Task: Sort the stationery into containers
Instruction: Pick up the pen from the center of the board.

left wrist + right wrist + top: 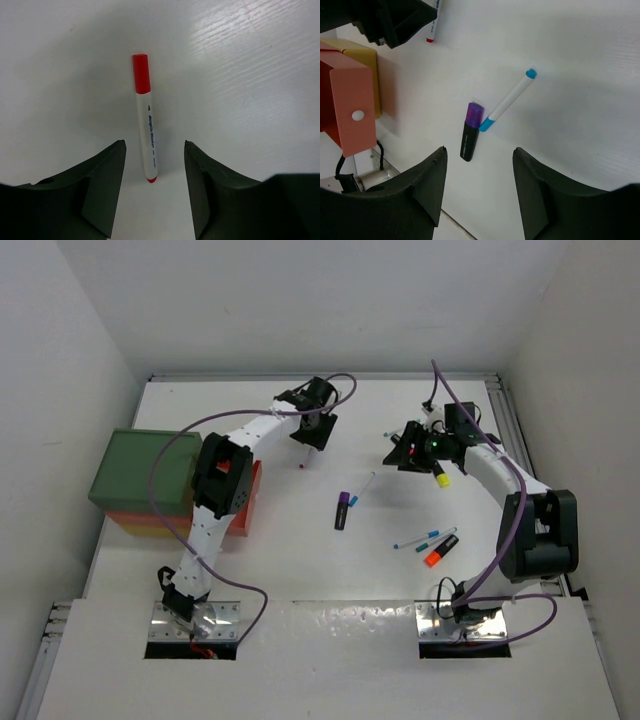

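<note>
Red-capped white pen (150, 135), purple-black highlighter (471, 132)

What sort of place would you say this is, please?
Probably a robotics lab test cell: plain white walls box in a white table, with scattered pens and stacked coloured trays laid out as a staged sorting exercise.

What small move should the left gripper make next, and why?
Probably close the left gripper on the red-capped pen. The pen lies flat on the white table, its near end between the open fingers and apparently untouched, so closing should grip it.
</note>
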{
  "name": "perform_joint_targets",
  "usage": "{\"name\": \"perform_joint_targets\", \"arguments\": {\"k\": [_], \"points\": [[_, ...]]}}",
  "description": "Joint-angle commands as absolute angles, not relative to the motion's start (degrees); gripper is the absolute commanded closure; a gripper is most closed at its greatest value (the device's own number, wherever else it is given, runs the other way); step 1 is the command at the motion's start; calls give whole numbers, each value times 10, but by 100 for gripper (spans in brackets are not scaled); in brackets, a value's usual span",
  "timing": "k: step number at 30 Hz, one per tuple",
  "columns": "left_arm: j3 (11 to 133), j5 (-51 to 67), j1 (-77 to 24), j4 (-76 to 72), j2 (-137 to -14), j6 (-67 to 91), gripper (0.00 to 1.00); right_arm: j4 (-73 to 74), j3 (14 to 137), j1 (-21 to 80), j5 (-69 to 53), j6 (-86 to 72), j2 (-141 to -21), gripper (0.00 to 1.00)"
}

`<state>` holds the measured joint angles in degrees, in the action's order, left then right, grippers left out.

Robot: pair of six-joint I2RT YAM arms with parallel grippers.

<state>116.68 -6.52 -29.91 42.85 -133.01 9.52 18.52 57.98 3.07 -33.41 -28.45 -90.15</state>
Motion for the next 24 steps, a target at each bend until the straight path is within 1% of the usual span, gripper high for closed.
{"name": "perform_joint_targets", "arguments": {"k": [1, 6, 11, 16, 20, 21, 24], "points": [[1196, -57, -291, 422, -1355, 97, 44, 178, 577, 24, -347, -282, -883, 46], [1216, -46, -283, 421, -1387, 96, 44, 178, 571, 22, -349, -287, -876, 47], [1214, -21, -279, 424, -1396, 98, 49, 178, 570, 21, -352, -293, -872, 51], [1184, -3, -276, 427, -1389, 96, 60, 174, 572, 18, -353, -301, -872, 56], [1143, 20, -280, 432, -1380, 98, 67, 173, 577, 17, -354, -301, -871, 59], [1130, 24, -285, 437, -1376, 96, 71, 174, 580, 14, -355, -301, -872, 60], [1109, 25, -288, 434, -1365, 97, 76, 177, 590, 10, -358, -300, -871, 61]]}}
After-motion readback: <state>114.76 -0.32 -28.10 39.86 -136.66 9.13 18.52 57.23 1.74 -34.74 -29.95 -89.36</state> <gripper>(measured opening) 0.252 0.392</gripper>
